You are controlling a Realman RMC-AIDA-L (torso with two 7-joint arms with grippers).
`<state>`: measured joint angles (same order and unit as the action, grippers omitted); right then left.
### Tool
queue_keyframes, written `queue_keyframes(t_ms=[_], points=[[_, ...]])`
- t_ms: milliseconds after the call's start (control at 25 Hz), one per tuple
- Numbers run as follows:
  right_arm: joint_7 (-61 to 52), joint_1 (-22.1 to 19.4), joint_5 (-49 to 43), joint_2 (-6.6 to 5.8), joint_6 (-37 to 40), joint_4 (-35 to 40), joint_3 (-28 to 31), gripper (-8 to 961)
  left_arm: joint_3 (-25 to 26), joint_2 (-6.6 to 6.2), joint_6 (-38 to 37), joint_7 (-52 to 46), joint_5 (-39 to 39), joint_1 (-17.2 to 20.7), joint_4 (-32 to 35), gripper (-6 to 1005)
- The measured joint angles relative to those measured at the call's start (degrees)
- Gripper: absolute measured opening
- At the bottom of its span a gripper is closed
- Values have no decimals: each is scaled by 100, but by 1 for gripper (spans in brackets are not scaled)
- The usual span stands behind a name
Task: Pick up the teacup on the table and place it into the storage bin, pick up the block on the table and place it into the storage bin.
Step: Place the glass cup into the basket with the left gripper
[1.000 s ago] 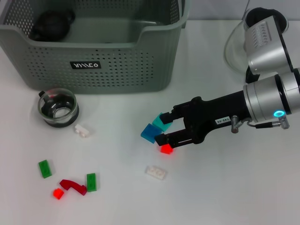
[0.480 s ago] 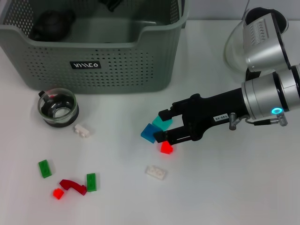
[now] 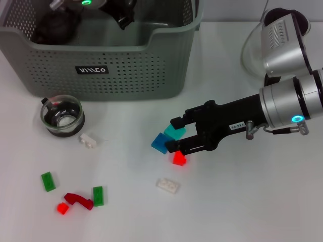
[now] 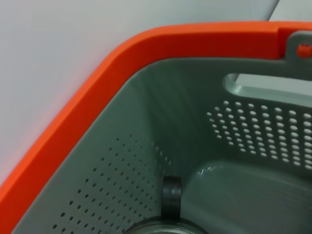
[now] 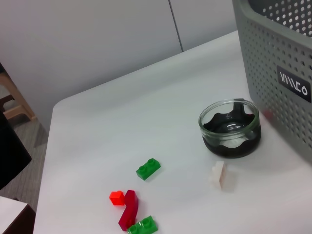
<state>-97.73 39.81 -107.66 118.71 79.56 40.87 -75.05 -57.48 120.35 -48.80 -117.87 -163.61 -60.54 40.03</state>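
Now, at centre right of the head view, the right gripper (image 3: 174,135) has its jaws open above a teal block (image 3: 175,132) on the tabletop (image 3: 242,201), while the left gripper (image 3: 118,11), jaws unreadable, hangs over the bin (image 3: 101,65) at upper left.

Cam looked down into an inside corner of the storage bin (image 4: 146,161). Rim (image 4: 97,92) showed orange here, curving round the corner. Grey-green walls were perforated w/ rows of small holes, and one wall had a handle cutout (image 4: 263,90) near the top. On the bin floor by the corner sat a dark item (image 4: 170,200), poss. a teacup handle, cut off at the frame edge.
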Motion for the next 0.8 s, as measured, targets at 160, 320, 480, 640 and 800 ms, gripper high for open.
queue_keyframes(t_ms=[160, 320, 480, 640, 800], points=[[7, -19, 0, 3, -19, 1, -11, 685, -46, 8, 39, 5, -4, 39, -5, 170], [8, -24, 0, 2, -35, 0, -18, 685, -181, 36, 24, 24, -7, 78, -16, 180], [8, -20, -6, 2, -38, 0, -12, 685, -207, 53, 50, 23, -10, 91, -18, 191], [6, -29, -9, -2, -38, 0, -6, 685, -241, 57, 58, 14, -13, 105, -21, 201], [4, -45, -10, -5, -38, 1, -1, 685, -244, 59, 87, -13, -13, 133, -21, 212]])
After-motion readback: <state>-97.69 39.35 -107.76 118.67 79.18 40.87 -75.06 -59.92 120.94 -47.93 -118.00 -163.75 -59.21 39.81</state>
